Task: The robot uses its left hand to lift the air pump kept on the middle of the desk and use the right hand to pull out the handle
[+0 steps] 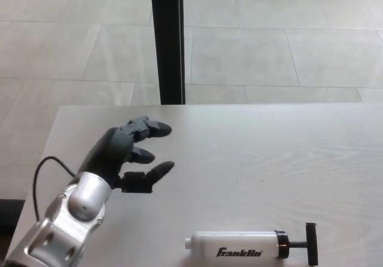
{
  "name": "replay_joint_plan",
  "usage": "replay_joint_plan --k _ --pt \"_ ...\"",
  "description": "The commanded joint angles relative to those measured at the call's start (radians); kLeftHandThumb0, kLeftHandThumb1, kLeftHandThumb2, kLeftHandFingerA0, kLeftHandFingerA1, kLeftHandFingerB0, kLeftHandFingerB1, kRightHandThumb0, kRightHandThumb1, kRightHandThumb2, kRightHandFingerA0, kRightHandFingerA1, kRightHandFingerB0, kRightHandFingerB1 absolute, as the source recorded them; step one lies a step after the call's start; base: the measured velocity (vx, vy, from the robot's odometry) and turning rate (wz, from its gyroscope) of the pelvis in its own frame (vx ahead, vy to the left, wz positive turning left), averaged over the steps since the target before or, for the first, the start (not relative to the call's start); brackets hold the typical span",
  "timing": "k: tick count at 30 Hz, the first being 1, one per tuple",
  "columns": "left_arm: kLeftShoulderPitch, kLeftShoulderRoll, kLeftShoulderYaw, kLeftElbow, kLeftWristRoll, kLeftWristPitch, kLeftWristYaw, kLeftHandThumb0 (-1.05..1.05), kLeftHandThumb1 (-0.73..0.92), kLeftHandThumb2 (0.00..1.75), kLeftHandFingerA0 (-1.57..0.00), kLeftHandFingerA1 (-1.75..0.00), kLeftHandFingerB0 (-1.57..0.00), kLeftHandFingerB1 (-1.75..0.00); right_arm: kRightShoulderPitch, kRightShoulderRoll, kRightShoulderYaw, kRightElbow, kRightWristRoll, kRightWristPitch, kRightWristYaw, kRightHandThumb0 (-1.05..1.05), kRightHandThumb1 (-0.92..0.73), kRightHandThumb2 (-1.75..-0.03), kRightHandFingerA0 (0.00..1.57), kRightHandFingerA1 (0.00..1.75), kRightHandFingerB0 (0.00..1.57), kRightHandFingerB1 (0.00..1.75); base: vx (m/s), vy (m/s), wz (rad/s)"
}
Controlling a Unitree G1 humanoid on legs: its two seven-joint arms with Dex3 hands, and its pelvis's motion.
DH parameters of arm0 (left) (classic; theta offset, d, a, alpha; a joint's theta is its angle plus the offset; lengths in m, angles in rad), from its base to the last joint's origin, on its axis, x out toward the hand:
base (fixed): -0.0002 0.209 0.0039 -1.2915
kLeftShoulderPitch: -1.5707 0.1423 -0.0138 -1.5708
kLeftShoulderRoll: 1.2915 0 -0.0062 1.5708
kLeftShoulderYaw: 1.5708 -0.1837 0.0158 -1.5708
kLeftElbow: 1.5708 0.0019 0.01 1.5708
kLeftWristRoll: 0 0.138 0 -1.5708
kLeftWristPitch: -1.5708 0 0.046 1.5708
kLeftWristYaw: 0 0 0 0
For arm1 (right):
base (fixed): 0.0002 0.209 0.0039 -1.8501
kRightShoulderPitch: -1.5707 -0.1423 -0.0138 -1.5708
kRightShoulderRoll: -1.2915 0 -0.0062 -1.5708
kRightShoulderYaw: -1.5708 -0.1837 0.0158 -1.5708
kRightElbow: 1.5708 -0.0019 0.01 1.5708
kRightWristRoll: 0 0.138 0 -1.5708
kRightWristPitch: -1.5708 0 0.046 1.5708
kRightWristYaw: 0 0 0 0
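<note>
A white air pump [233, 246] marked "Franklin" lies on its side near the front edge of the white desk [269, 159], with its black T-handle [308, 244] pointing right and pushed in. My left hand [128, 153] hovers over the left part of the desk, open, fingers spread and pointing right. It is up and to the left of the pump, well apart from it, and holds nothing. My right hand does not show.
A black vertical post [167, 39] rises behind the desk's far edge. Pale tiled floor [269, 39] lies beyond. A black cable [45, 171] loops beside my left forearm near the desk's left edge.
</note>
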Motion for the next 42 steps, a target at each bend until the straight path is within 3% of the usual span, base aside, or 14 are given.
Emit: replay_joint_plan --k 1,9,10,13,14,18,22,23,24,25,36,40,41,42 --pt "-0.042 0.026 -0.097 -0.085 0.15 0.061 -0.131 -0.68 0.67 0.6 -0.46 -0.66 -0.39 -0.52 -0.055 -0.028 -0.014 0.019 -0.057 0.015 0.025 -0.66 -0.78 -0.64 0.54 0.57 0.42 0.38 0.0 0.0 0.0" --pt "-0.069 0.02 -0.203 -0.212 0.244 0.137 -0.219 -0.78 0.69 0.62 -0.42 -0.64 -0.35 -0.5 -0.103 -0.026 -0.034 0.036 -0.063 0.044 0.041 -0.66 -0.79 -0.64 0.57 0.62 0.5 0.41 0.0 0.0 0.0" --pt "-0.079 0.031 -0.225 -0.241 0.266 0.171 -0.256 -0.78 0.62 1.04 -0.36 -0.65 -0.16 -0.5 -0.109 -0.025 -0.036 0.041 -0.064 0.042 0.044 -0.66 -0.78 -0.63 0.57 0.61 0.5 0.41 0.0 0.0 0.0" --pt "-0.097 0.05 -0.259 -0.286 0.298 0.227 -0.314 -0.78 0.62 1.04 -0.36 -0.65 -0.16 -0.5 -0.123 -0.023 -0.037 0.052 -0.069 0.041 0.048 -0.66 -0.78 -0.63 0.57 0.61 0.5 0.41 0.0 0.0 0.0" --pt "-0.1 0.064 -0.298 -0.346 0.322 0.266 -0.367 -0.84 0.81 0.64 -0.27 -0.53 -0.26 -0.43 -0.131 -0.023 -0.038 0.067 -0.072 0.035 0.048 -0.68 -0.78 -0.63 0.58 0.62 0.5 0.41 0.0 0.0 0.0" --pt "-0.094 0.047 -0.373 -0.438 0.354 0.372 -0.432 -0.89 0.81 0.64 -0.25 -0.53 -0.24 -0.41 -0.151 -0.021 -0.039 0.092 -0.074 0.022 0.051 -0.7 -0.77 -0.63 0.57 0.62 0.51 0.42 0.0 0.0 0.0" --pt "-0.06 0.051 -0.426 -0.455 0.409 0.375 -0.42 -0.89 0.78 0.64 -0.26 -0.62 -0.22 -0.47 -0.161 -0.015 -0.042 0.103 -0.075 0.018 0.047 -0.69 -0.78 -0.63 0.57 0.65 0.51 0.43 0.0 0.0 0.0" --pt "-0.055 0.055 -0.436 -0.449 0.425 0.373 -0.416 -0.89 0.62 0.92 -0.23 -0.63 -0.22 -0.54 -0.161 -0.015 -0.045 0.103 -0.071 0.018 0.052 -0.68 -0.78 -0.63 0.57 0.64 0.5 0.43 0.0 0.0 0.0" --pt "-0.054 0.059 -0.442 -0.448 0.436 0.375 -0.416 -0.89 0.62 0.92 -0.23 -0.63 -0.22 -0.54 -0.161 -0.015 -0.047 0.104 -0.07 0.016 0.055 -0.68 -0.78 -0.63 0.57 0.64 0.5 0.43 0.0 0.0 0.0" --pt "-0.061 0.067 -0.457 -0.438 0.469 0.384 -0.417 -0.91 0.78 0.64 -0.24 -0.65 -0.21 -0.49 -0.171 -0.019 -0.043 0.108 -0.083 0.013 0.045 -0.68 -0.78 -0.64 0.58 0.63 0.52 0.43 0.0 0.0 0.0" --pt "-0.084 0.128 -0.572 -0.39 0.713 0.413 -0.442 -0.95 0.82 0.65 -0.21 -0.66 -0.23 -0.49 -0.201 -0.007 -0.059 0.13 -0.089 -0.003 0.02 -0.66 -0.77 -0.63 0.61 0.69 0.55 0.44 0.0 0.0 0.0" --pt "-0.069 0.128 -0.595 -0.343 0.793 0.428 -0.384 -0.94 0.8 0.64 -0.2 -0.62 -0.24 -0.49 -0.208 -0.006 -0.075 0.128 -0.071 0.011 0.021 -0.66 -0.76 -0.63 0.59 0.7 0.55 0.44 0.0 0.0 0.0" --pt "-0.065 0.112 -0.589 -0.322 0.793 0.454 -0.37 -0.89 0.6 1.03 -0.16 -0.61 -0.15 -0.53 -0.221 -0.002 -0.077 0.131 -0.07 0.012 0.011 -0.69 -0.76 -0.63 0.62 0.73 0.57 0.44 0.0 0.0 0.0" --pt "-0.064 0.102 -0.589 -0.315 0.798 0.464 -0.368 -0.89 0.6 1.03 -0.16 -0.61 -0.15 -0.53 -0.221 -0.002 -0.078 0.127 -0.073 0.012 0.006 -0.69 -0.76 -0.63 0.62 0.73 0.57 0.44 0.0 0.0 0.0"
